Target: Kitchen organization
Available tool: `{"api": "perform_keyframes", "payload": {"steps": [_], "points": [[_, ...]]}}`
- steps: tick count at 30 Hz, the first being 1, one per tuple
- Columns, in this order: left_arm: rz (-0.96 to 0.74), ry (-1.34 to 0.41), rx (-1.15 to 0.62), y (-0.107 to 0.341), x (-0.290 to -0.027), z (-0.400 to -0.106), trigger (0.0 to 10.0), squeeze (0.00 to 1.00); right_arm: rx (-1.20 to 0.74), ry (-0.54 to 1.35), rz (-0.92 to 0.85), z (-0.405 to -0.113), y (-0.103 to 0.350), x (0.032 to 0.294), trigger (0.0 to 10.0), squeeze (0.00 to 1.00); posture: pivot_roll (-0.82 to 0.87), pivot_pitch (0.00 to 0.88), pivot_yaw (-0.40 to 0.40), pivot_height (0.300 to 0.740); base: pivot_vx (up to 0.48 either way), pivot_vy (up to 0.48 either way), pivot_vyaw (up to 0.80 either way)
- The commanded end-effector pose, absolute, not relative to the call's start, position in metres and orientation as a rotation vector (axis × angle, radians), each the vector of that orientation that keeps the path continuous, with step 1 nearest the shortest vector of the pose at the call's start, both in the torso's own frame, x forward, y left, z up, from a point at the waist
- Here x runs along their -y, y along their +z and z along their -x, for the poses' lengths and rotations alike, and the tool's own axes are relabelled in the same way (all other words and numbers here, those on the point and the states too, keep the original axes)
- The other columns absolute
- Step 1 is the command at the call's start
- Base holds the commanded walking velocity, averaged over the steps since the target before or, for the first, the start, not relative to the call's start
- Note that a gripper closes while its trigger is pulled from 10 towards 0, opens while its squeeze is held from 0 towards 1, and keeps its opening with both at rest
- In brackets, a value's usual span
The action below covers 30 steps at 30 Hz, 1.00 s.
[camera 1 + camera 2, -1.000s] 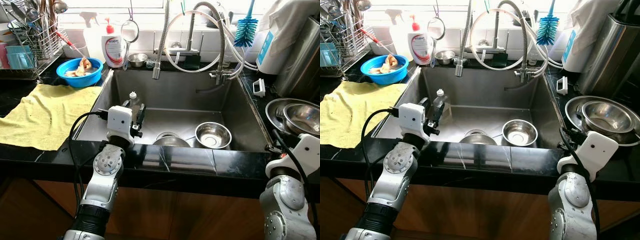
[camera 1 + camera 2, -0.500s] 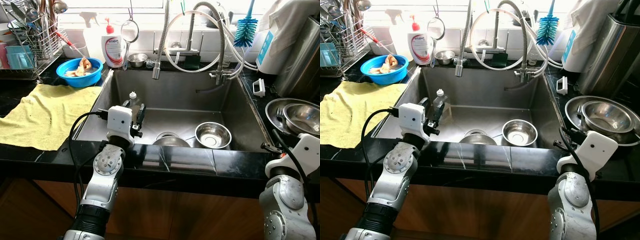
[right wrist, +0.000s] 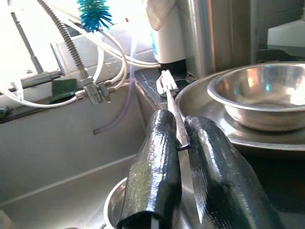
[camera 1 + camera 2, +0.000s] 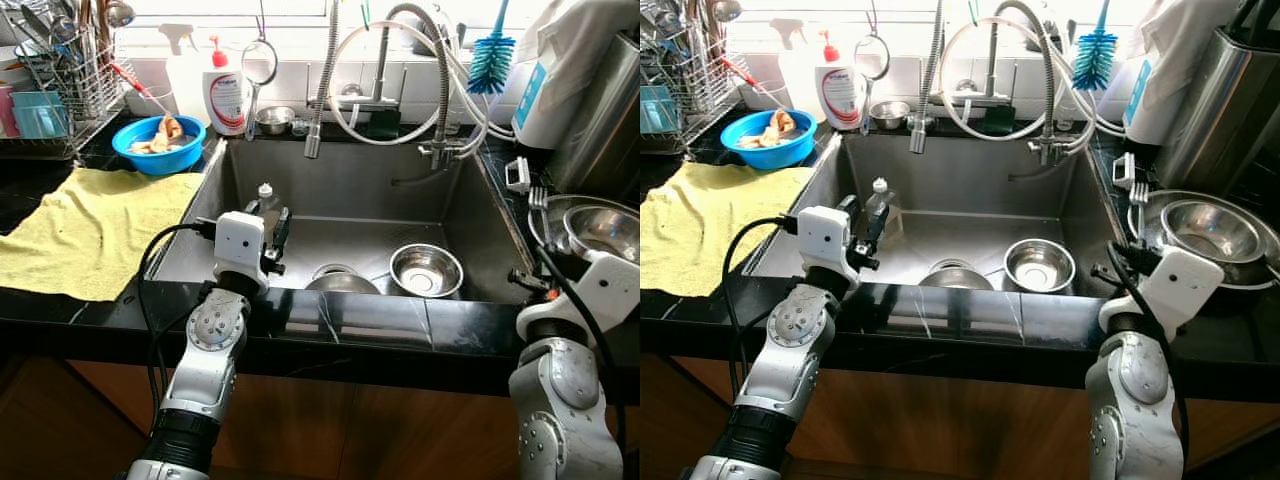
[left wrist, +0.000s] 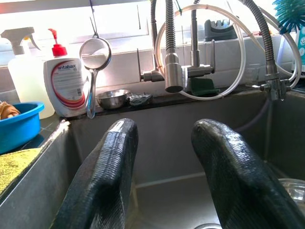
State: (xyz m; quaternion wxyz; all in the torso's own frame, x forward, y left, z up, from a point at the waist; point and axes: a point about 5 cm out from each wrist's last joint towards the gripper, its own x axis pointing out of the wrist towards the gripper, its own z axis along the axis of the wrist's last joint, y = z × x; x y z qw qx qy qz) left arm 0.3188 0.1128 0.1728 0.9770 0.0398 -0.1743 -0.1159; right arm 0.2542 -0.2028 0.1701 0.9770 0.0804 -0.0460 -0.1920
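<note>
Beside the sink (image 4: 470, 215), right gripper (image 3: 181, 143) pinches a slim metal fork (image 3: 170, 102).

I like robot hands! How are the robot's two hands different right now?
The right gripper is shut on a fork, beside the steel bowls. The left gripper is open and holds nothing, pointing over the sink. Both have two long black fingers.

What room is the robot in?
Most likely a home kitchen: there is a steel sink with bowls in it, a dish soap bottle beside it, and a rack of utensils.
</note>
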Motion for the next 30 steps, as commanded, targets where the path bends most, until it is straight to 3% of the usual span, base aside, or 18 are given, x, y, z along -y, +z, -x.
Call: {"api": "perform_keyframes", "payload": {"steps": [1, 16, 19, 24, 27, 30], "points": [[-0.093, -0.234, 0.368, 0.177, -0.112, -0.319, 10.0, 0.00, 0.138, -0.364, -0.162, -0.254, 0.179, 0.200, 10.0, 0.00, -0.15, 0.000, 0.005, 0.740, 0.000, 0.000, 0.00], [-0.090, -0.231, 0.364, 0.176, -0.111, -0.321, 10.0, 0.00, 0.120, 0.072, 0.108, -0.281, 0.196, 0.170, 10.0, 0.00, -0.15, 0.000, 0.004, 0.740, 0.000, 0.000, 0.00], [-0.087, -0.231, 0.362, 0.176, -0.110, -0.322, 10.0, 0.00, 0.044, 0.122, 0.258, -0.295, 0.191, 0.174, 10.0, 0.00, -0.16, 0.000, 0.004, 0.740, 0.000, 0.000, 0.00], [-0.087, -0.236, 0.360, 0.176, -0.109, -0.322, 10.0, 0.00, -0.025, 0.128, 0.295, -0.308, 0.182, 0.183, 10.0, 0.00, -0.15, 0.000, 0.002, 0.740, 0.000, 0.000, 0.00], [-0.085, -0.236, 0.362, 0.177, -0.110, -0.322, 10.0, 0.00, -0.107, 0.257, 0.323, -0.320, 0.168, 0.177, 10.0, 0.00, -0.14, 0.000, -0.003, 0.740, 0.000, 0.000, 0.00], [-0.085, -0.236, 0.361, 0.177, -0.110, -0.322, 10.0, 0.00, -0.118, 0.267, 0.320, -0.323, 0.166, 0.177, 10.0, 0.00, -0.14, 0.000, -0.003, 0.740, 0.000, 0.000, 0.00]]}}
